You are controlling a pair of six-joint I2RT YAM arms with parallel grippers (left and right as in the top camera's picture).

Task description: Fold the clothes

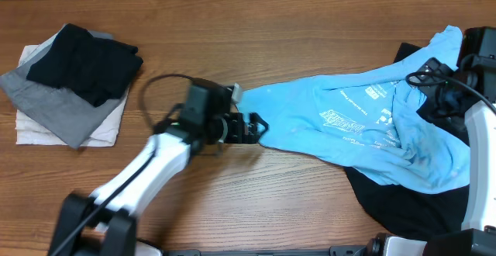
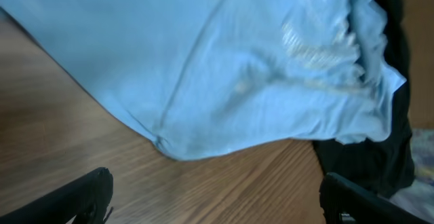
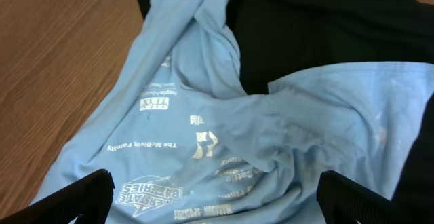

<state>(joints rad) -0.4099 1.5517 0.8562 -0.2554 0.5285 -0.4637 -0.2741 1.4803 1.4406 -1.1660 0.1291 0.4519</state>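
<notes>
A light blue T-shirt (image 1: 364, 128) with white print lies crumpled and stretched across the right half of the table, partly over a black garment (image 1: 403, 209). My left gripper (image 1: 252, 128) is open at the shirt's left tip. In the left wrist view its fingers (image 2: 74, 197) stand wide over bare wood, just short of the blue hem (image 2: 237, 61). My right gripper (image 3: 217, 203) is open too and hovers over the printed chest (image 3: 203, 156), with nothing between its fingers (image 3: 359, 197). The black garment (image 3: 325, 27) shows behind the shirt.
A stack of folded clothes (image 1: 70, 85), black on grey on white, sits at the far left of the wooden table (image 1: 256, 39). The right arm's white link (image 1: 480, 171) stands at the right edge.
</notes>
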